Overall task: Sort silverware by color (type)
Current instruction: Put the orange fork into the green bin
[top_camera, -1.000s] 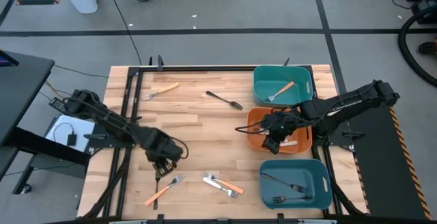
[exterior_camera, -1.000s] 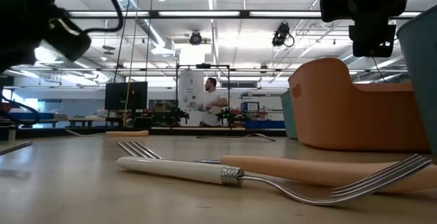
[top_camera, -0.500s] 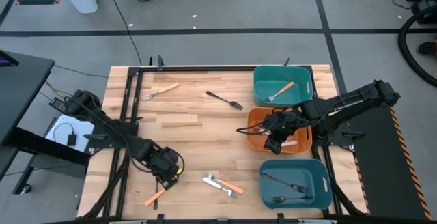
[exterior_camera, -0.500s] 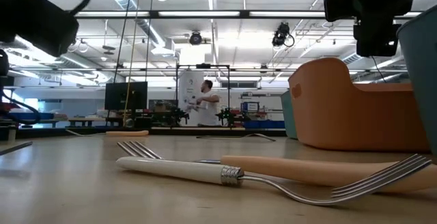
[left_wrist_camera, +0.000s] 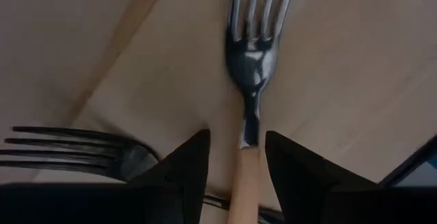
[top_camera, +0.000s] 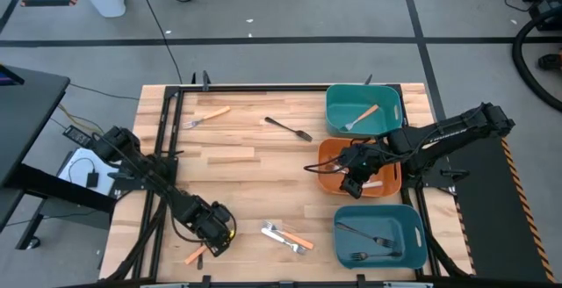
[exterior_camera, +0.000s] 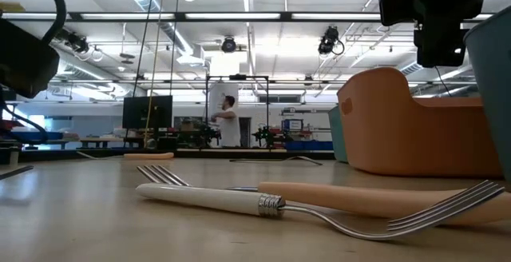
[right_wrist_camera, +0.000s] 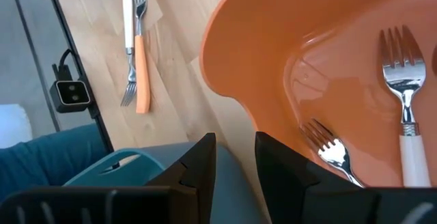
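Now dropping onto target: left gripper (top_camera: 213, 233), compared with a second ago, having travelled from mid-counter toward the near-left corner of the counter (top_camera: 237, 156) and sitting low over the orange-handled fork (top_camera: 195, 255) there. Straddling that fork in the left wrist view, fingers (left_wrist_camera: 179, 166) spread either side of the neck where metal meets orange handle, not yet pinched; fork (left_wrist_camera: 250, 74) lying flat on the wood, tines pointing away from the wrist. Showing a second, darker fork (left_wrist_camera: 75, 152) just beside the left finger, tines only, rest hidden. Reading this as the approach finished and the grasp about to begin, so one more orange piece probably heading for its bin. Holding position, unchanged across the second: right gripper (top_camera: 351, 178) hanging at the near rim of the orange bin (top_camera: 326, 152), fingers apart and empty, two white-handled forks (right_wrist_camera: 403, 108) lying inside. Already sorted: one orange-handled fork (top_camera: 364, 115) in the far teal bin (top_camera: 338, 104), dark forks (top_camera: 369, 235) in the near teal bin (top_camera: 347, 244). Remaining loose on the counter: orange fork at far left (top_camera: 209, 114), dark fork near centre (top_camera: 288, 128), white and orange pair near the front edge (top_camera: 285, 235). Judging the task roughly half done.
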